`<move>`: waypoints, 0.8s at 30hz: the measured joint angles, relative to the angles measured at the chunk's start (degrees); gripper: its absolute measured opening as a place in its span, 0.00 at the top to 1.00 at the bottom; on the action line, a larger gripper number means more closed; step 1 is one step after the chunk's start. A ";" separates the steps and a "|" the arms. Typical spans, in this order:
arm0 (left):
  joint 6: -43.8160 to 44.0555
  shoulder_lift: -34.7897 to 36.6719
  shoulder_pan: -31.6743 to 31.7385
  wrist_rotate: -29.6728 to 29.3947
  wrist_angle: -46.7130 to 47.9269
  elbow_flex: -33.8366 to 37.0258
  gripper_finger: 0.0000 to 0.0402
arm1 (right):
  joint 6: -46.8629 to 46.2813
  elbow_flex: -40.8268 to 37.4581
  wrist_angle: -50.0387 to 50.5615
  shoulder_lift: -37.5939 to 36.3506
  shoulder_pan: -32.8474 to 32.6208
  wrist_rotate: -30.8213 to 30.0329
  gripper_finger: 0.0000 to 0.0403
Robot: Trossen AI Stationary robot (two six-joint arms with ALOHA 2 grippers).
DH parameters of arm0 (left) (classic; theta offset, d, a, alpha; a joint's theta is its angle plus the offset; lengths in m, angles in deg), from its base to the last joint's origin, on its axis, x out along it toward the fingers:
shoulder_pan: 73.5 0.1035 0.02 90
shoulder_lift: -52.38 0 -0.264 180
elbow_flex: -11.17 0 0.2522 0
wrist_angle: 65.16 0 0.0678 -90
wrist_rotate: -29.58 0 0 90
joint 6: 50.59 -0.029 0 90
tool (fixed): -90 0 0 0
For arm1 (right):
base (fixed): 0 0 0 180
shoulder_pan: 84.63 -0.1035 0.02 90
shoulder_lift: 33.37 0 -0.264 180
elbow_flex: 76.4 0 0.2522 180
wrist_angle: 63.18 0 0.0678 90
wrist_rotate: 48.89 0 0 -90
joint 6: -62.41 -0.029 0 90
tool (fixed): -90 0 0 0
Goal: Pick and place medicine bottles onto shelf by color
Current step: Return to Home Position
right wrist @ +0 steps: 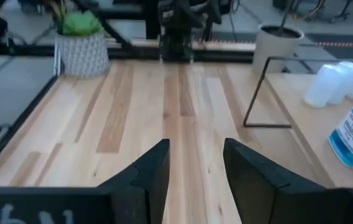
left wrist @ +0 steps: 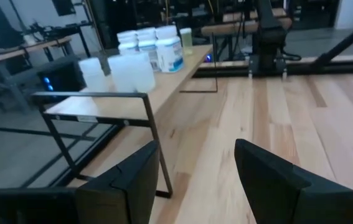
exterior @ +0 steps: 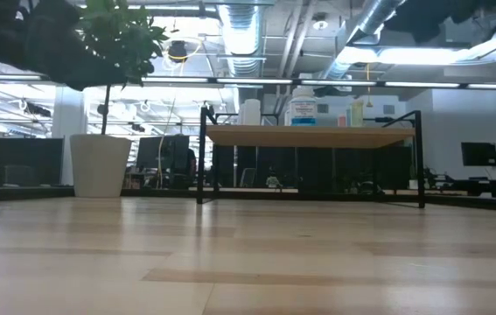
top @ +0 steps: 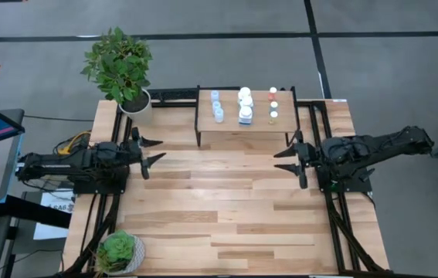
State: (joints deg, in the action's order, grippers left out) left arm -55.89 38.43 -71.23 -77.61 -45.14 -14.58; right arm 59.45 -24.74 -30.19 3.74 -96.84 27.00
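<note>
The shelf (top: 246, 127), a light-wood board on thin black legs, stands at the table's far middle. On it stand the medicine bottles in three rows: small pale bluish ones (top: 217, 106) on the left, chunkier white ones (top: 245, 104) in the middle, small ones with coloured caps (top: 273, 106) on the right. They also show in the left wrist view (left wrist: 140, 57) and in the low view (exterior: 303, 110). My left gripper (top: 155, 150) hovers open and empty at the table's left, my right gripper (top: 286, 158) open and empty at its right.
A leafy plant in a white pot (top: 130, 81) stands at the far left corner. A small succulent in a patterned pot (top: 120, 252) stands at the near left corner. Bare striped tabletop (top: 226, 201) lies between the two grippers and before the shelf.
</note>
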 joint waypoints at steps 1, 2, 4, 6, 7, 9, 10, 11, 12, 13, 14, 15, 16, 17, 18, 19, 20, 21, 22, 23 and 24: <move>0.01 1.07 0.01 0.02 0.67 0.00 0.50 | 0.00 -0.98 -1.50 -0.46 0.00 0.00 0.57; 0.05 2.13 0.02 0.20 1.33 0.00 0.50 | 0.04 -2.12 -3.32 -1.02 0.02 -0.04 0.57; 0.69 3.81 0.00 0.61 2.50 0.00 0.50 | 0.34 -4.39 -5.26 -2.22 -0.02 -0.11 0.57; 1.55 5.18 0.00 1.01 2.72 0.34 0.50 | 0.44 -6.59 -8.28 -3.25 -0.04 -0.10 0.57; 1.85 5.80 0.00 1.44 2.31 1.00 0.50 | 0.44 -7.68 -9.20 -3.91 -0.02 -0.13 0.57; 2.54 7.10 0.00 1.95 1.07 2.75 0.50 | 0.09 -9.49 -10.53 -5.11 -0.02 -0.17 0.57; 2.83 7.68 0.00 1.97 0.42 3.62 0.50 | -0.07 -10.44 -11.81 -5.59 -0.02 -0.17 0.57; 2.97 8.29 0.00 1.95 0.20 4.28 0.50 | -0.04 -11.22 -12.70 -5.99 -0.02 -0.17 0.57; 2.99 8.82 0.00 1.95 0.13 4.67 0.50 | -0.02 -11.61 -12.99 -6.29 -0.02 -0.17 0.57; 2.99 9.32 0.00 1.97 0.11 4.81 0.50 | -0.03 -11.83 -13.08 -6.52 -0.02 -0.17 0.57; 2.99 9.77 0.00 1.98 0.09 4.83 0.50 | -0.02 -12.00 -13.01 -6.70 -0.02 -0.17 0.57; 2.99 10.19 -0.02 2.09 -0.08 4.83 0.50 | 0.03 -12.05 -12.86 -6.82 -0.02 -0.18 0.57; 2.99 10.57 -0.02 2.49 -0.10 4.83 0.50 | 0.24 -12.05 -12.75 -6.84 -0.02 -0.30 0.57; 2.99 10.93 -0.01 3.12 0.15 4.83 0.50 | 0.36 -12.05 -12.50 -6.83 -0.02 -0.65 0.57; 3.06 11.17 -0.02 3.70 0.57 4.83 0.50 | 0.39 -12.05 -12.16 -6.83 -0.02 -0.92 0.57; 3.14 11.28 -0.02 4.36 0.72 4.83 0.50 | 0.39 -12.05 -11.81 -6.81 -0.02 -0.94 0.57; 3.19 11.33 -0.02 4.92 0.71 4.83 0.50 | 0.41 -12.05 -11.57 -6.81 -0.02 -0.96 0.57; 3.21 11.35 -0.02 5.05 0.71 4.83 0.50 | 0.42 -12.05 -11.37 -6.80 -0.02 -1.00 0.57; 3.34 11.35 -0.03 5.10 0.70 4.83 0.50 | 0.42 -12.05 -11.24 -6.72 -0.02 -1.01 0.57; 3.67 11.35 -0.02 5.10 0.64 4.83 0.50 | 0.42 -12.12 -11.33 -6.63 -0.02 -1.01 0.57; 4.14 11.35 -0.02 5.10 0.45 4.83 0.50 | 0.45 -12.54 -12.04 -6.60 -0.02 -1.01 0.57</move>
State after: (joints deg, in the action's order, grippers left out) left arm -51.74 49.79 -71.26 -72.52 -44.69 -9.75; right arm 59.90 -37.28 -42.22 -2.85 -96.86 25.99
